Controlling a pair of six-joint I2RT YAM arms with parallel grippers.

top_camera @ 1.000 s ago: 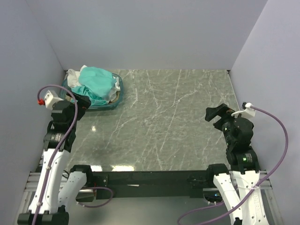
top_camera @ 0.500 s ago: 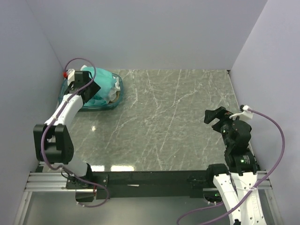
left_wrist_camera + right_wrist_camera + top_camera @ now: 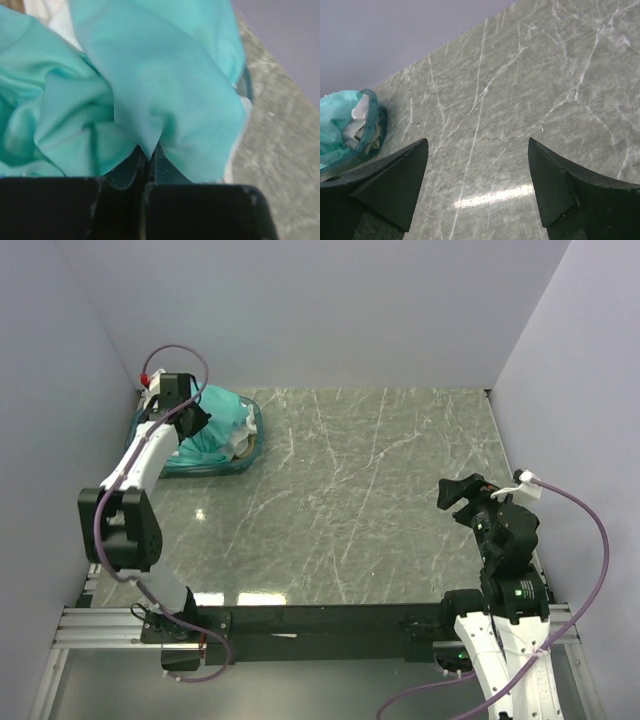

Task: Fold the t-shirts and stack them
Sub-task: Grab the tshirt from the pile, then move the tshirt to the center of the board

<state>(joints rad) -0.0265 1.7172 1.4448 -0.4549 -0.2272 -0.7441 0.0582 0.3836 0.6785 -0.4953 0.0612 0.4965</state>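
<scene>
The t-shirts lie heaped in a teal basket [image 3: 245, 455] at the table's far left. The teal-green t-shirt [image 3: 215, 420] is on top, with white cloth [image 3: 246, 420] showing beside it. My left gripper [image 3: 192, 418] reaches over the heap and is shut on a fold of the teal-green t-shirt [image 3: 150, 100]; the cloth is pinched between its fingertips [image 3: 149, 150]. My right gripper [image 3: 458, 490] hovers open above the bare marble at the right, nothing between its fingers [image 3: 405, 175]. The right wrist view shows the basket [image 3: 367, 130] far off at the left.
The green-grey marble table [image 3: 380, 500] stretches between the basket and the right arm. Lilac walls close in the back and both sides. The basket sits close to the left wall corner.
The left arm swung from near its base out over the basket and its gripper shut on the teal-green t-shirt. The right gripper shifted slightly lower and stays open.
</scene>
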